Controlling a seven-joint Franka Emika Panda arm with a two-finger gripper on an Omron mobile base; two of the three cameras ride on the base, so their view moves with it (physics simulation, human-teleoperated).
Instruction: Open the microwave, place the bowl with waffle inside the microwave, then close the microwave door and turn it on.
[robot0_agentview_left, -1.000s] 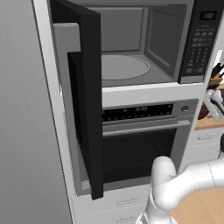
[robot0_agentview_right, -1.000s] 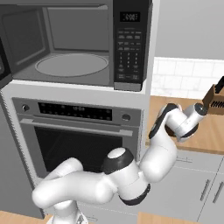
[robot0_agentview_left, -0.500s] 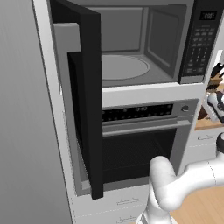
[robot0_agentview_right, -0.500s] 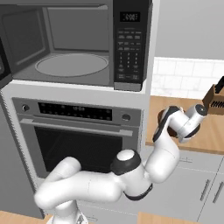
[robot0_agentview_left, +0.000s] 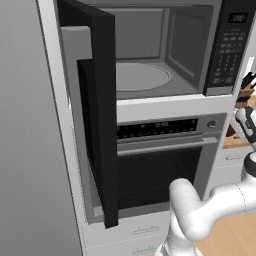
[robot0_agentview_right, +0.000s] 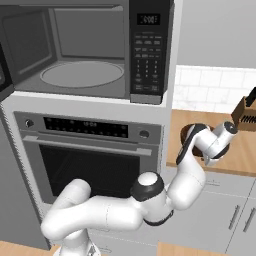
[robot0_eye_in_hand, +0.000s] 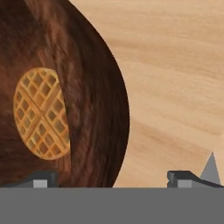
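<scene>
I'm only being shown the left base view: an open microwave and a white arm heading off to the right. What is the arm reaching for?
Observer: A dark wooden bowl on the wooden counter. The hand view looks right down at it.
Operator: Is there food in it?
Observer: Yes, a round golden waffle lies on the bowl's bottom.
Operator: Has the robot grabbed it?
Observer: Not yet. The gripper is open, with one fingertip over the bowl and the other over bare counter, so the rim lies between them.
Operator: Anything else near there?
Observer: In the right base view, a knife block stands at the back of that counter, beyond the arm.
</scene>
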